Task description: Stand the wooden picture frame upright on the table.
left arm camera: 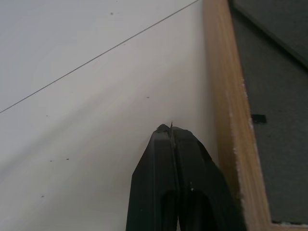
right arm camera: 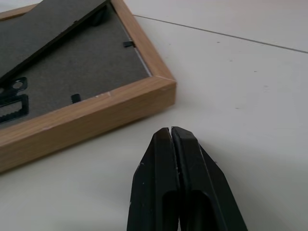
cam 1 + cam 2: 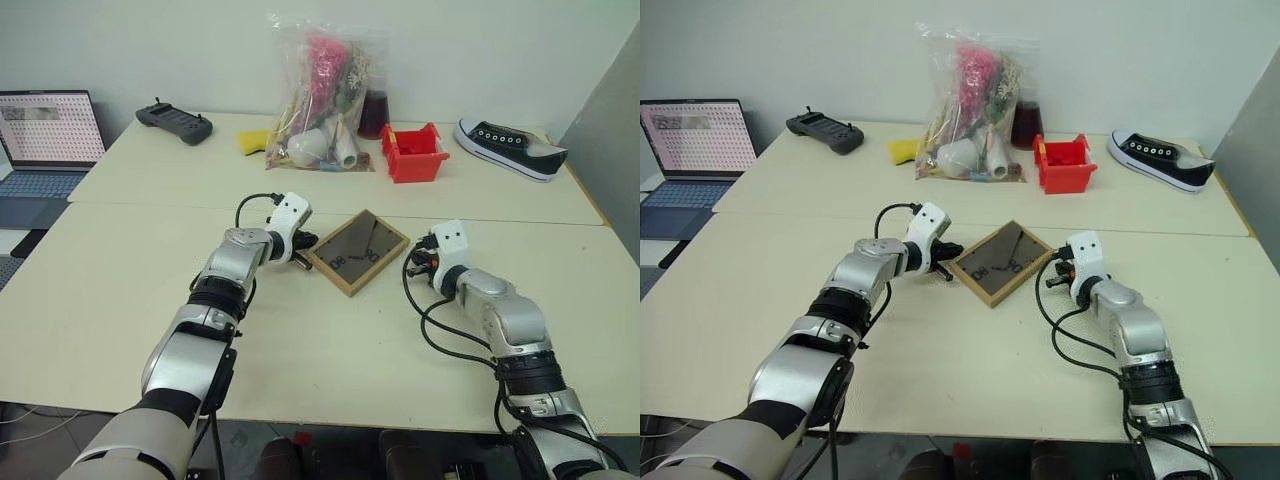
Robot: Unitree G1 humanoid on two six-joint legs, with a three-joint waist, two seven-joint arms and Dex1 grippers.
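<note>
Both jaws are pressed together, holding nothing; nudge the face-down light-wood picture frame (image 3: 357, 251) and you'll slide it across the cream bench (image 3: 120, 290).

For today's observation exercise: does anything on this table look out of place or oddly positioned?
The wooden picture frame lies flat and face down on the table, dark back panel up, skewed to the table's edges. Further back, a lone black sneaker sits on the tabletop.

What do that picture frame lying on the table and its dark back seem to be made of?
The picture frame rim looks like pale unfinished wood: matte, faint grain, slightly rough edges. Its back panel seems to be dark fibreboard or felt-covered card, with a dull, finely speckled surface; which of the two is unclear.
</note>
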